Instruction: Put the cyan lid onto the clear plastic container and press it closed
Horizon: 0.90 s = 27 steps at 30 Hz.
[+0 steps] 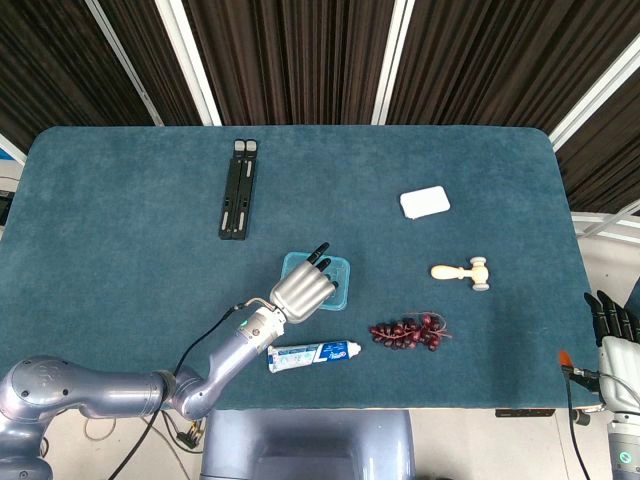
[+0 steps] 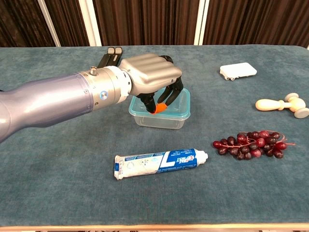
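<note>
toothpaste tube [image 2: 159, 163] and grapes [image 2: 251, 143] flank container [image 2: 171, 116]

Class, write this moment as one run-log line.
left hand: over lidded container, fingers curled, contact unclear | right hand: idle at table edge | lid: on container | toothpaste: untouched

Left hand [image 1: 303, 290] at frame centre, over near-left part of clear plastic container [image 1: 340, 282], fingers curled downward. Cyan lid [image 1: 338, 270] sits on container. Toothpaste tube [image 1: 314, 355] just below. Grapes [image 1: 409, 332] right of it. Right hand [image 1: 615, 335] at lower right edge, off table [image 1: 120, 200], fingers straight.
</note>
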Tool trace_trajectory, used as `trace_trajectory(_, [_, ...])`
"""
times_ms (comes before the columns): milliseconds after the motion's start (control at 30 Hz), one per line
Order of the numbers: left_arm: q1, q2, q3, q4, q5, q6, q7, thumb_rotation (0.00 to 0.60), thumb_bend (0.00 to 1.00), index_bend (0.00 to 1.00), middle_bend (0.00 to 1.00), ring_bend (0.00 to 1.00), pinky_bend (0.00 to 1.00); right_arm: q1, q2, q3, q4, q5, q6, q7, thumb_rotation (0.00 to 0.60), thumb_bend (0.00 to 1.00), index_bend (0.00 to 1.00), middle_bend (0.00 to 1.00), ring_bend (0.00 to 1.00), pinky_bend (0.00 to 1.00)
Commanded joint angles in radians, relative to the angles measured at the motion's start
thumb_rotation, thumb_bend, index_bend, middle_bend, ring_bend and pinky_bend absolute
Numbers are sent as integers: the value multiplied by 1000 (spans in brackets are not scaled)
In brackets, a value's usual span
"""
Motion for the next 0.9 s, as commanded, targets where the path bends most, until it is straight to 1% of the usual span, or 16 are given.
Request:
trace_trajectory(33, [-1,-8,-2,6,11,-2,-14,600,550,652,568,210,63,0,0,0,0,0,0,1,600,363,36,0,0,0])
trace_trajectory(400, [-10,-40,-10,46,24,-12,-33,600,550,650,566,210,62,0,1,0,0,0,-1,2,600,362,36,0,0,0])
trace_trajectory(900, [-28,-71,-27,88,-5,-29,-14,600,547,627,560,211,61,0,1,1,0,2,-2,4,600,362,36,0,0,0])
